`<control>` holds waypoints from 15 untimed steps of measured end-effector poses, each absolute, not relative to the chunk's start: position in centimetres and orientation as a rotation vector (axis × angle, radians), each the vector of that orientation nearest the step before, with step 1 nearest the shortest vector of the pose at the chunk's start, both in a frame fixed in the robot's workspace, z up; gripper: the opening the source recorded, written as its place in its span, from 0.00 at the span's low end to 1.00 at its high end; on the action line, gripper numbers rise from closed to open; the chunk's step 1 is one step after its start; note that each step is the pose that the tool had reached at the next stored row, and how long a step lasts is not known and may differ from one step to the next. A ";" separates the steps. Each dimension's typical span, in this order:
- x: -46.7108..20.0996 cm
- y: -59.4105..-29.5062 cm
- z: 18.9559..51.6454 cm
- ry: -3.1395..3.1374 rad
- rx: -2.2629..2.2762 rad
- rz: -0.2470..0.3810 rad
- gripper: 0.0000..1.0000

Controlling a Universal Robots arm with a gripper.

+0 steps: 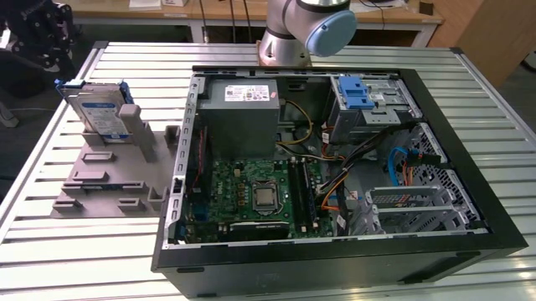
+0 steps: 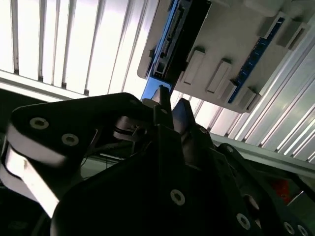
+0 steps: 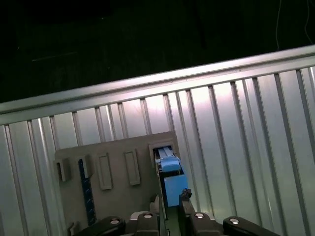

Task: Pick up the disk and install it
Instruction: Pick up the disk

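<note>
Closest to the exterior camera: black computer case (image 1: 335, 266), lying flat and open, insides facing up. Underneath everything, slatted metal table (image 1: 59, 257), reaching out past the case on every side. At the far edge, behind the case, base of the robot arm (image 1: 289, 34) with a pale blue joint cap. Inside the case, toward the far wall, grey power supply box (image 1: 238, 128) with a white sticker. Nearer the camera, green motherboard (image 1: 251, 188). Toward the exterior view's right, metal drive cages with a blue ribbed latch (image 1: 356, 94) on top, and loose coloured cables in between.

On the table at the exterior view's left of the case, just beside it: grey fixture plate (image 1: 105, 185) with raised blocks and slots. Standing on edge at the fixture's far end, leaning back a little: the disk (image 1: 96, 110), silver with a blue-and-white label, blue bracket around it. Not yet in the case.

Above and beyond the disk in the exterior view, black wrist assembly (image 1: 37, 34), apart from it. Looking down in the first wrist view: the gripper (image 3: 171, 199), black fingers parted by a narrow gap, gripping nothing, lined up over the disk (image 3: 170, 179) with its blue end showing in the gap. In the second wrist view, fingertips (image 2: 162, 96) pointing toward the disk (image 2: 170, 39) in its grey fixture plate (image 2: 231, 44).
</note>
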State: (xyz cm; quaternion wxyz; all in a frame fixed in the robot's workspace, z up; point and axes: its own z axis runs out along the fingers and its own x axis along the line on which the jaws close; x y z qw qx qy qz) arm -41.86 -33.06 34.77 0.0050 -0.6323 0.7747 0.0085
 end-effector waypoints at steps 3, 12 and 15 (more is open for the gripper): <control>-41.9 -33.1 34.5 2.419 -1.989 0.026 0.35; -41.9 -32.9 33.8 2.338 -2.084 0.026 0.59; -41.9 -32.9 33.4 2.316 -2.108 0.027 0.59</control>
